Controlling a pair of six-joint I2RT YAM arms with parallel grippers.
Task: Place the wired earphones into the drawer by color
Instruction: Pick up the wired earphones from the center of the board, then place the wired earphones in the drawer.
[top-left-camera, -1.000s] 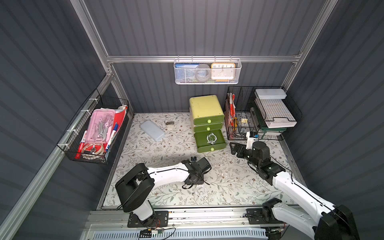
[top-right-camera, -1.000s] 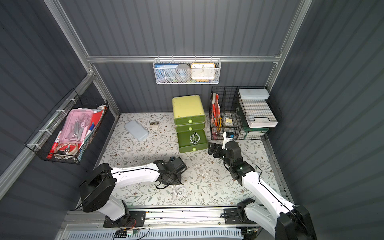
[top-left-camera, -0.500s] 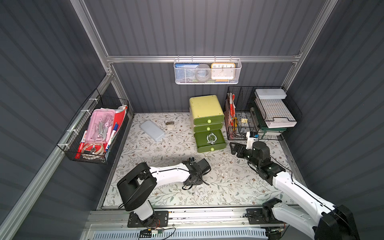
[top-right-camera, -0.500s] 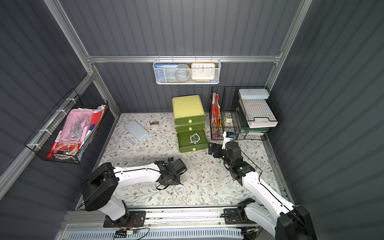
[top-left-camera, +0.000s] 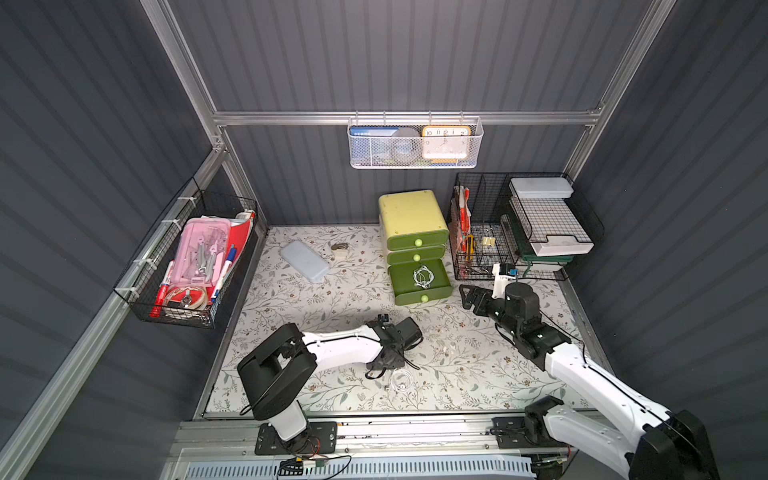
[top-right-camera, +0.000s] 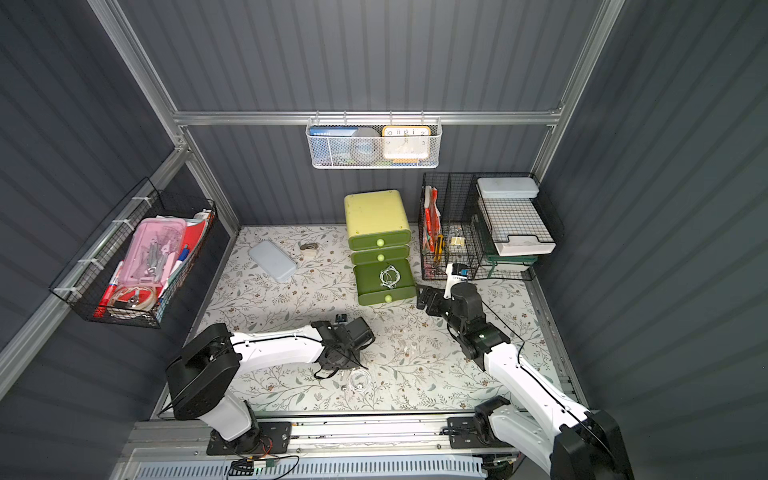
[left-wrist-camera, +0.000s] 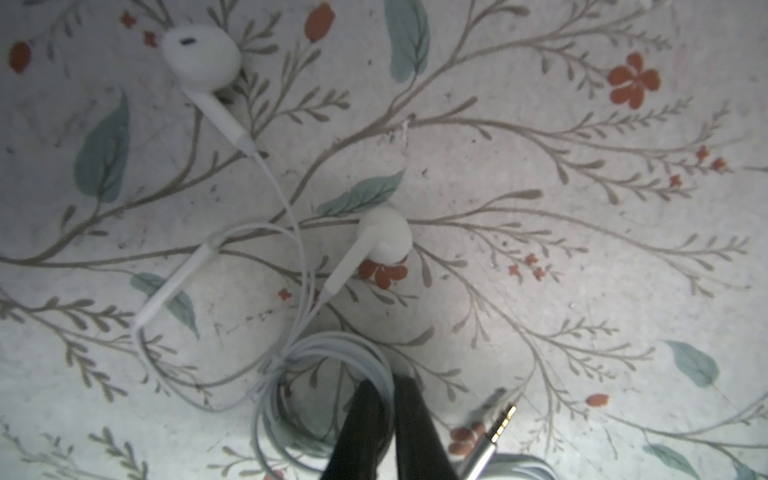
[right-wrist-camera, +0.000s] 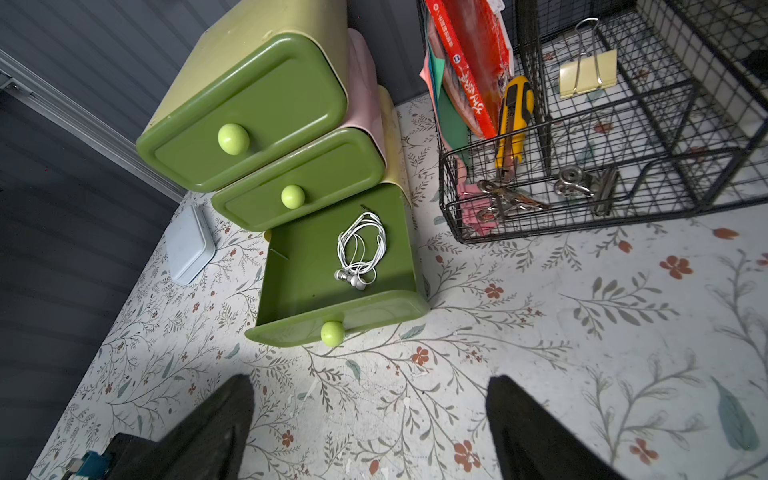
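White wired earphones (left-wrist-camera: 347, 262), a loose coil of thin cable on the floral-print mat (left-wrist-camera: 540, 124), sit pinched at its rim by the clenched left gripper (left-wrist-camera: 385, 388), earbuds trailing beyond its tips; pulled-out green drawer (right-wrist-camera: 374, 313) lies well apart, near the spread, empty right gripper (right-wrist-camera: 368, 378).

A floral-patterned surface (top-left-camera: 291, 316) carries a pale blue flat rectangular box (top-left-camera: 304, 261), with a small grey clip (top-left-camera: 340, 247) lying near it. A black wire basket (top-left-camera: 178, 320) on the side wall holds a clear pink plastic case (top-left-camera: 203, 245), red-capped markers (top-left-camera: 164, 282) and a tape roll (top-left-camera: 185, 296). A white mesh basket (top-left-camera: 415, 160) on the back rail holds an orange-framed clock (top-left-camera: 445, 143). A black wire grid organizer (top-left-camera: 461, 266) contains a red booklet (right-wrist-camera: 465, 62), a yellow utility knife (right-wrist-camera: 514, 120), a pale yellow binder clip (right-wrist-camera: 587, 75) and a silver bulldog clip (right-wrist-camera: 586, 187).
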